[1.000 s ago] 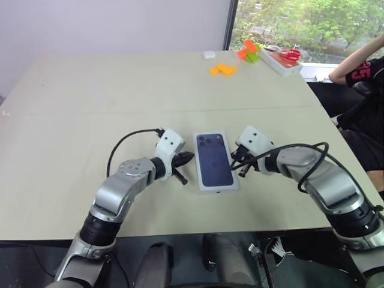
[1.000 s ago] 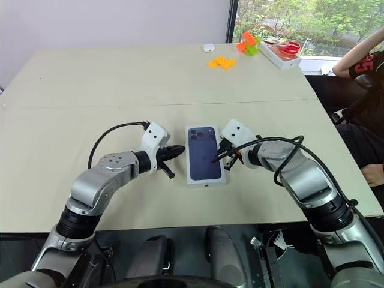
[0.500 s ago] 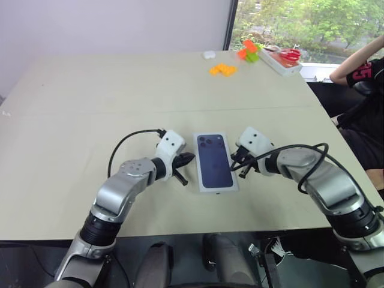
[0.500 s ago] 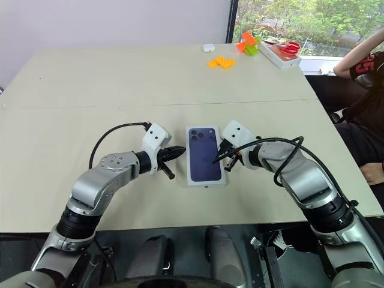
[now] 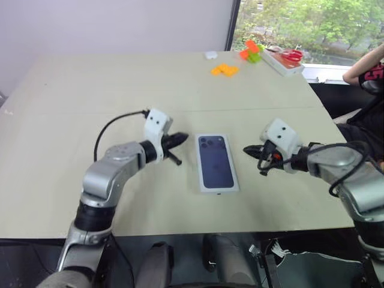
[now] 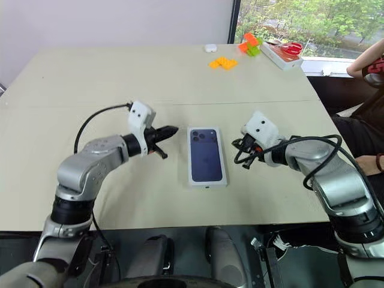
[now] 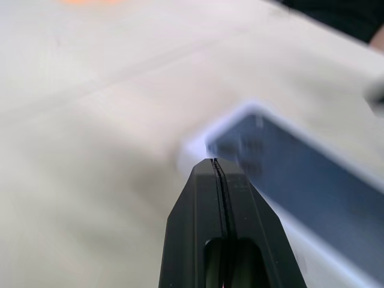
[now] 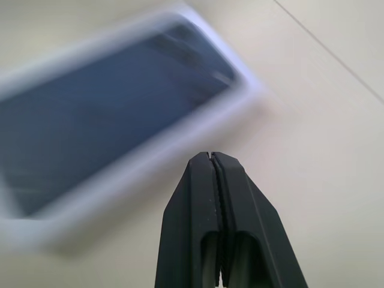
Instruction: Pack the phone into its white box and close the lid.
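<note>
The lid (image 5: 216,162) lies flat mid-table, its printed dark phone picture with a white border facing up; it also shows in the wrist views (image 7: 300,192) (image 8: 108,120). The phone and the white box are hidden. My left gripper (image 5: 183,138) hangs shut and empty just left of the lid's far corner, pointing toward it. My right gripper (image 5: 246,148) is shut and empty too, a short gap to the right of the lid's long edge. The fingers press together in both wrist views (image 7: 214,161) (image 8: 209,155). Neither gripper touches the lid.
Orange blocks (image 5: 223,69), green and orange blocks (image 5: 250,51), a small white object (image 5: 209,54) and a white tray with red scissors (image 5: 285,59) sit at the table's far right. A person's arm (image 5: 366,66) shows past the right edge.
Both grippers have lifted and drawn away from the lid's sides, the left up and outward to the left, the right outward to the right. The lid has stayed in place.
</note>
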Robot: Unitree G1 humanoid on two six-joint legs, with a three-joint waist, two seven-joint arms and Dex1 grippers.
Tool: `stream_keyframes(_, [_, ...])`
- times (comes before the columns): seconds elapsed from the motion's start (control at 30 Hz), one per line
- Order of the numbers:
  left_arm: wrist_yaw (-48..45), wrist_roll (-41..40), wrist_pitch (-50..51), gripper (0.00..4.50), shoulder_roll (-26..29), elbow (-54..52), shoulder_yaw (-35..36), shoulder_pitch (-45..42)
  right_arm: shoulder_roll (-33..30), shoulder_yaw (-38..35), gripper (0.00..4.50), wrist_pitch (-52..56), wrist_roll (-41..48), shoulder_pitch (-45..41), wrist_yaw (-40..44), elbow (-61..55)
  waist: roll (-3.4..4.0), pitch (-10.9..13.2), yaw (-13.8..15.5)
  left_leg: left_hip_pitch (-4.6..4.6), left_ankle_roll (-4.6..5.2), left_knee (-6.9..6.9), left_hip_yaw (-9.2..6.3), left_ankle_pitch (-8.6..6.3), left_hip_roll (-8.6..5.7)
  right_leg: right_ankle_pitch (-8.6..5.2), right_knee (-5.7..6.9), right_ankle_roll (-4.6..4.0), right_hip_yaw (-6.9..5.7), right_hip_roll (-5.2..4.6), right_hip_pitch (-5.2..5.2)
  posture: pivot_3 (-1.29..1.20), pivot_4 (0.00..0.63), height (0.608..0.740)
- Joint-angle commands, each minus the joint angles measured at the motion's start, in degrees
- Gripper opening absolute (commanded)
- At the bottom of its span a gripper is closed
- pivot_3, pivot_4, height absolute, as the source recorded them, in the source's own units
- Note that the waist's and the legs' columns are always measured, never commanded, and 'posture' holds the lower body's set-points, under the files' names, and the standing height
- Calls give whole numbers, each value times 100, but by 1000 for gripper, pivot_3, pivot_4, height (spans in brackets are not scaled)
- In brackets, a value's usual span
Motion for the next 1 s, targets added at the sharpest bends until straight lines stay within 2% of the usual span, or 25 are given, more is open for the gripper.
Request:
stream_keyframes(0.03, [110,269,-177,0,-132,388,-329,-315,15,106,49,108,284,207,86,-587,-1,0,-3,1,0,0,-1,0,0,0,0,0,0,0,1,0,150,726])
stream_keyframes(0.17, [133,629,8,0,-150,1030,-826,-625,165,651,49,259,89,393,-251,-709,-1,-1,-12,2,0,0,0,0,-1,0,4,0,1,2,2,0,150,726])
stream_keyframes(0.3, [30,742,326,0,-60,1185,-1100,-627,161,1007,49,515,-37,486,-441,-632,-2,-2,-9,3,0,0,0,0,-1,0,9,0,3,2,-4,0,150,726])
stream_keyframes(0.57, [-22,896,486,0,41,1215,-1245,-428,164,1127,49,705,-119,494,-633,-385,-7,-27,-4,28,0,-1,-2,0,-2,-2,3,0,1,1,29,0,150,726])
stream_keyframes(0.63, [30,882,485,0,-5,1221,-1163,-388,155,1124,49,695,-115,495,-633,-395,-7,-27,-2,69,5,-7,-2,-3,-1,-4,-7,0,0,1,65,0,150,726])
stream_keyframes(0.67, [38,878,331,0,-23,1201,-1096,-356,155,1097,49,625,-135,493,-641,-403,-7,-27,-4,93,16,-9,-2,-9,-1,-21,-14,23,-1,1,91,0,150,726])
stream_keyframes(0.73, [50,831,-170,0,-76,1088,-843,-258,250,909,49,370,-148,472,-695,-397,-7,-27,-10,100,23,-9,-1,-14,0,-36,-16,13,-1,1,99,0,150,726])
stream_keyframes(0.8, [156,634,-781,0,-104,782,-170,-88,611,307,49,-89,-174,290,-1045,-190,-9,-24,-25,98,23,-9,0,-14,3,-35,-15,14,1,2,95,0,150,726])
stream_keyframes(0.87, [184,485,-944,0,-62,642,255,16,841,-34,49,-329,-240,159,-1298,-4,-8,-21,-21,90,23,-8,1,-14,8,-23,-8,26,7,4,82,0,150,726])
stream_keyframes(1.0, [122,287,-1168,0,605,474,1384,572,848,-660,49,-642,-327,-56,-1433,759,-7,-22,-35,92,23,-10,4,-14,7,-14,-9,13,7,5,83,0,150,726])
